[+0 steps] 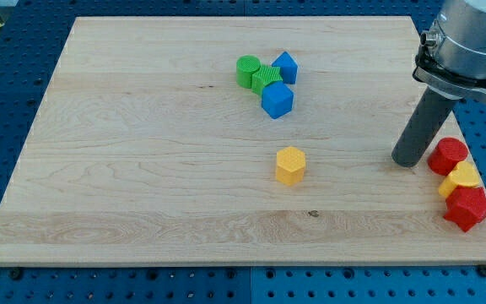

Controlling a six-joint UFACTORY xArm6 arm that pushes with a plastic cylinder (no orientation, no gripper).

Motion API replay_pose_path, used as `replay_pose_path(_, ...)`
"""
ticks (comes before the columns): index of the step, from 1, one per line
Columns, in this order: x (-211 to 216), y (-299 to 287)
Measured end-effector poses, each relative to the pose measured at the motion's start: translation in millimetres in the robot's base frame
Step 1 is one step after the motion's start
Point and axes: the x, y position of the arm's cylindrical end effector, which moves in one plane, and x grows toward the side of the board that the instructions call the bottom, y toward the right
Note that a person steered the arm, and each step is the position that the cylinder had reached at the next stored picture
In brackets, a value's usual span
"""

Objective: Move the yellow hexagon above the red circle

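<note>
The yellow hexagon [290,165] lies alone near the middle of the wooden board [142,169], a little toward the view's bottom. The red circle [448,155] sits at the board's right edge. My tip [407,160] rests on the board just left of the red circle, close to it. The tip is well to the right of the yellow hexagon, with bare board between them.
Below the red circle lie a second yellow block [461,179] and a red star-like block [467,208], touching in a column. Near the view's top centre is a cluster: green cylinder [247,71], ridged green block [267,79], two blue blocks [285,67] [277,100].
</note>
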Motion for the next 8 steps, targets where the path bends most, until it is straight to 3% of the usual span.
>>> replay_pose_path(3, 1, -43)
replay_pose_path(8, 61, -129)
